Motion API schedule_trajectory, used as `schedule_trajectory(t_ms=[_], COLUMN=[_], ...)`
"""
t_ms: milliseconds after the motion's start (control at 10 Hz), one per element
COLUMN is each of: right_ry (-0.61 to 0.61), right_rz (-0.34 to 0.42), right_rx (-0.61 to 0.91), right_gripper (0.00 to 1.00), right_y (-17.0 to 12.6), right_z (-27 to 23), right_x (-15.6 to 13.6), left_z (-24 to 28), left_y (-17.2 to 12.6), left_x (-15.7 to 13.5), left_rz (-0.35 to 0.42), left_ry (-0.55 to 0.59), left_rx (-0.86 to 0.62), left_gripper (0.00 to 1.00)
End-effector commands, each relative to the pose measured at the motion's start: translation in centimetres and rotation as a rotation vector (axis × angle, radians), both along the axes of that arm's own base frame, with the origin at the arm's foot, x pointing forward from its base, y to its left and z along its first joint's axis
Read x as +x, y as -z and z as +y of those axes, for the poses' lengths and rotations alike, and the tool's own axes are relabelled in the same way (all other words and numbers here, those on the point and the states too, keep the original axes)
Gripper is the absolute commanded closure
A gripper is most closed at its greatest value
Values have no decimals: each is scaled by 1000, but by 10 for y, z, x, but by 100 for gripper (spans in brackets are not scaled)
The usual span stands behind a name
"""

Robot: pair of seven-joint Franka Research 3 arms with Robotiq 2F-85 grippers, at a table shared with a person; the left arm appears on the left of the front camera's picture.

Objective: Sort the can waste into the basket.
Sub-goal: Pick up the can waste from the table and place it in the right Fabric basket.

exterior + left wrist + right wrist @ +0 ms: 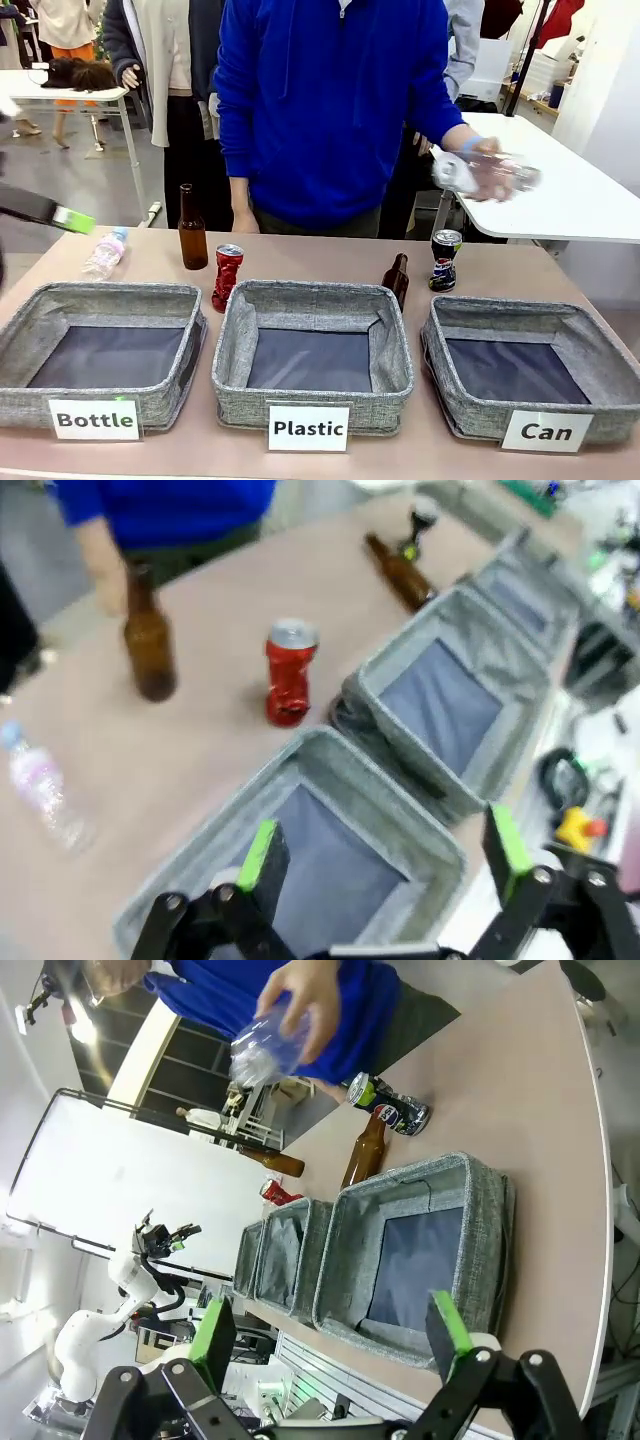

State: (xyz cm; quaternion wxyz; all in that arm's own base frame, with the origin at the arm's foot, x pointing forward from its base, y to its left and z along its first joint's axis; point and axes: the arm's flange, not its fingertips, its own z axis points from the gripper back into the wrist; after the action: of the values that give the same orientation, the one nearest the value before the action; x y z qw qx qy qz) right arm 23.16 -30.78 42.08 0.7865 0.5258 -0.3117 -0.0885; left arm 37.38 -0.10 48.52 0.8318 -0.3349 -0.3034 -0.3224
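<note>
The right gripper (331,1328) and left gripper (385,850) both hang released, jaws wide, holding nothing. The dark can (445,260) stands upright near the worktop's far edge, right of middle, just behind the Can basket (600,345). From the right gripper it lies ahead, beyond that basket, so the right arm looks nearer. The red can (228,275) stands upright left of middle, ahead of the left gripper.

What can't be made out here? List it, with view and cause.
- Held plastic bottle: front view, motion blur smears its details.
- Brown bottle behind the Plastic basket: front view, basket rim hides its base.
- Dark can: front view, print too small to read.
</note>
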Motion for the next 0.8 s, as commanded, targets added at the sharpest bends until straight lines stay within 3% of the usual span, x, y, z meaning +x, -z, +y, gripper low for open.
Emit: schedule_trajectory(t_ms=[0, 100, 200, 300, 400, 500, 600, 700], right_ry=[-1, -1, -1, -1, -1, -1, -1, -1], right_rz=[-44, -44, -44, -44, -44, -44, -44, -44], right_rx=[1, 1, 1, 1, 1, 1, 1, 1], right_gripper=[0, 0, 0, 0, 0, 0, 0, 0], right_y=[-1, -1, -1, -1, -1, -1, -1, -1], right_z=[-3, -3, -3, -3, -3, -3, -3, -3], right_x=[2, 2, 2, 2, 2, 2, 2, 2], left_z=[-28, -44, -57, -58, -65, -63, -64, -68], left_y=[18, 25, 29, 26, 18, 29, 31, 42], left_x=[20, 30, 43, 45, 23, 35, 35, 54], left_rz=[-161, -180, -190, 80, -148, -88, -111, -121], left_ry=[167, 216, 137, -153, 190, 77, 76, 66], left_rx=[132, 135, 138, 169, 162, 180, 214, 185], left_gripper=[0, 0, 0, 0, 0, 0, 0, 0])
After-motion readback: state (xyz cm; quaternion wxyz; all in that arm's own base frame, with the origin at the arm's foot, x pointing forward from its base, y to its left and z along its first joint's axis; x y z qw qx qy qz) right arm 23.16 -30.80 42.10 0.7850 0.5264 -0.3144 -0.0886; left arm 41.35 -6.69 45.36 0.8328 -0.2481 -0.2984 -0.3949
